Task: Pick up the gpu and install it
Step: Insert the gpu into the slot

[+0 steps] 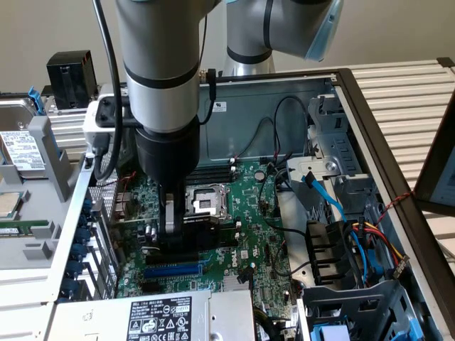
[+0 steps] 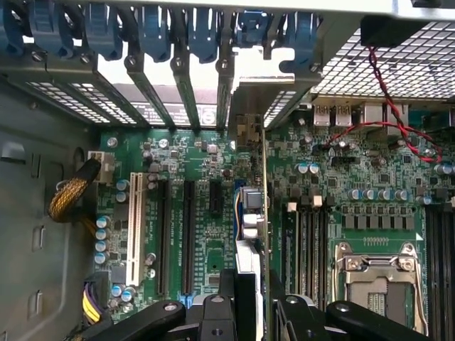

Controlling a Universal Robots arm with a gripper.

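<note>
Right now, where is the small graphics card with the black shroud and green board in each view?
Exterior view: the small black-shrouded graphics card is low inside the open case, gripped by the pincer, just below the square metal processor socket in the picture.
Wrist view: the card is held edge-on in the pincer, its metal bracket toward the blue slot clips.
Shared landmark: the processor socket.
</note>
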